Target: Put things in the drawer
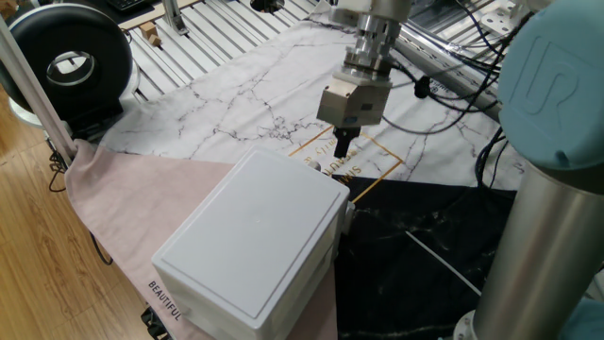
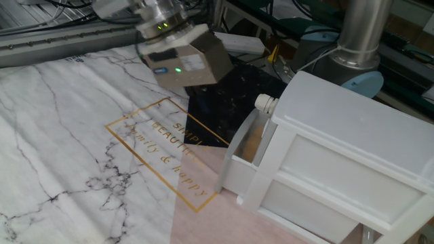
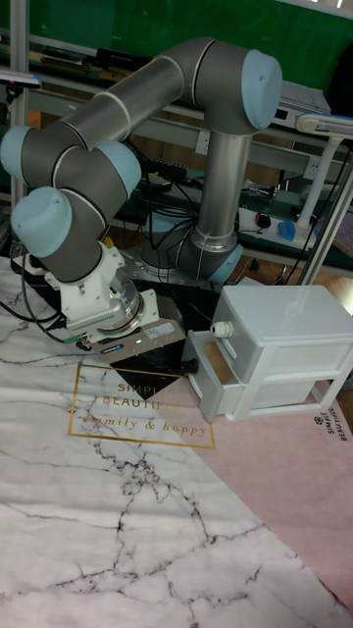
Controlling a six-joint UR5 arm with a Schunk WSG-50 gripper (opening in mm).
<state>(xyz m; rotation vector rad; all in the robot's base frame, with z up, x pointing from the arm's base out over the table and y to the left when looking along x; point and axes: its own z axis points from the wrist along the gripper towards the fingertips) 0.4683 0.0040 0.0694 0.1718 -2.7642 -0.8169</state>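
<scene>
The drawer stands pulled out of the white cabinet, at the cabinet's left end in the other fixed view. Inside it lies the light-brown cube, also seen in the tall view as a brown patch in the drawer. In one fixed view the cabinet hides the drawer. My gripper hangs above the gold lettering on the cloth, left of the drawer and apart from it. Its dark fingers point down and show as one narrow shape with nothing visibly held. The grey wrist housing covers them in the other fixed view.
A marble-patterned cloth, a black cloth and a pink cloth cover the table. A black round device stands at the far left. Cables trail behind the arm. The robot's base column rises behind the cabinet.
</scene>
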